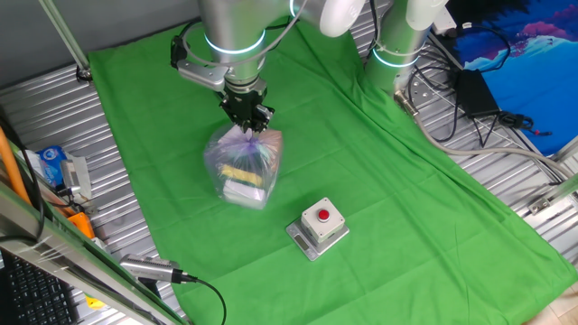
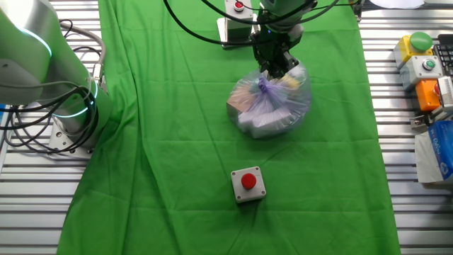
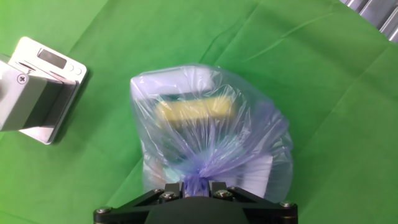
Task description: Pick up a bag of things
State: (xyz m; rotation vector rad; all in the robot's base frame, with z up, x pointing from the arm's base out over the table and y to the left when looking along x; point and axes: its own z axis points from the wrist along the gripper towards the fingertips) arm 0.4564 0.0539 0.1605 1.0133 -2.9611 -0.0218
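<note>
The bag of things (image 1: 242,164) is a translucent purplish plastic bag with a yellow item and white items inside, resting on the green cloth (image 1: 379,208). Its gathered top points up. My gripper (image 1: 247,116) stands directly over it, shut on the gathered purple neck. In the hand view the neck (image 3: 196,182) sits pinched between the two black fingers, with the bag's body (image 3: 205,134) spread out below. The other fixed view shows the bag (image 2: 270,106) with the gripper (image 2: 273,69) at its top.
A grey box with a red button (image 1: 319,226) lies on the cloth in front of the bag, also seen as the box (image 2: 248,185) and the box (image 3: 38,90). Another button box (image 2: 236,21) sits behind the bag. Coloured switch boxes (image 2: 423,64) stand off the cloth's edge.
</note>
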